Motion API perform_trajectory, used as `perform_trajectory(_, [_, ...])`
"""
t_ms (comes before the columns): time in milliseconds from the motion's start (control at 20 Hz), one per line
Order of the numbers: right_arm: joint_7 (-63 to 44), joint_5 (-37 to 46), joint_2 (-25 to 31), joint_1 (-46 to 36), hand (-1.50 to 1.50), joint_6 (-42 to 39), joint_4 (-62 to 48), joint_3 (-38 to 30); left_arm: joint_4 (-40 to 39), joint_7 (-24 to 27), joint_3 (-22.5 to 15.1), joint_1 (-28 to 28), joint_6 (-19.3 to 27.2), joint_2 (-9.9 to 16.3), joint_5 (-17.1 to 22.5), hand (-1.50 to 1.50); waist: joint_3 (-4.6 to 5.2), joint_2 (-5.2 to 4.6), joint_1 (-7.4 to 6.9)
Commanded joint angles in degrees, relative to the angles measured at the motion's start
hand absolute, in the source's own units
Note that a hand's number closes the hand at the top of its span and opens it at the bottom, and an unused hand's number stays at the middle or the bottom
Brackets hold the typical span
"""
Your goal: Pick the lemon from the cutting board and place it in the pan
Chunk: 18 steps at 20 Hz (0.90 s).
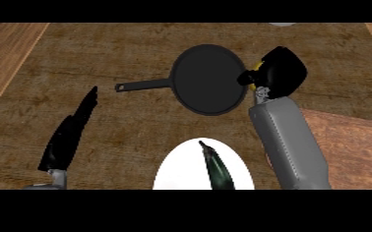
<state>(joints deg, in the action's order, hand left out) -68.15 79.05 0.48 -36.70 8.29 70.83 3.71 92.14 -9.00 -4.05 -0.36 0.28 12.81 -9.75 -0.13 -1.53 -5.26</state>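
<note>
The lemon (252,80) shows only as a yellow sliver inside the curled right hand (280,70), held at the pan's (209,78) three o'clock rim. The pan's handle points to nine o'clock. A cutting board (341,142) lies at four o'clock on the surface (109,44). A white plate (181,169) with a dark vegetable (216,167) sits at six. The left hand (69,135) rests open at eight. No writing shows.

Right forearm (287,142) is presenting as a smooth grey boxy casing with rounded edges, a small metallic wrist joint showing at its top. Right hand (280,71) is showing glossy black. Left hand (69,135) is showing black, narrow, above a grey wrist stub (58,178).
</note>
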Motion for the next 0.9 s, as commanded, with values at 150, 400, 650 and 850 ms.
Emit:
perform_trajectory(150, [-3.4,-14.2,-0.5,-5.0,1.5,14.0,-12.9,-9.5,-0.5,0.4,-0.7,0.6,0.7,-0.9,-0.9,0.0,-0.22,-0.64,-1.16])
perform_trajectory(400, [2.1,-24.2,-0.5,-4.2,-1.5,26.0,-15.4,-14.5,0.0,0.8,-1.8,0.1,-0.2,-1.1,-0.8,0.0,-0.34,-0.81,-2.28])
perform_trajectory(650, [10.2,-22.4,-0.5,-8.0,-1.5,41.5,-19.5,-15.2,-1.6,0.6,-0.4,1.1,0.1,-1.0,-0.4,0.0,-0.05,-0.61,-1.4])
perform_trajectory(850, [11.1,-18.0,-0.5,-9.4,-1.5,53.8,-23.2,-14.7,-2.8,2.5,-0.1,0.4,0.3,-0.6,-0.8,0.0,0.09,-0.29,-0.83])
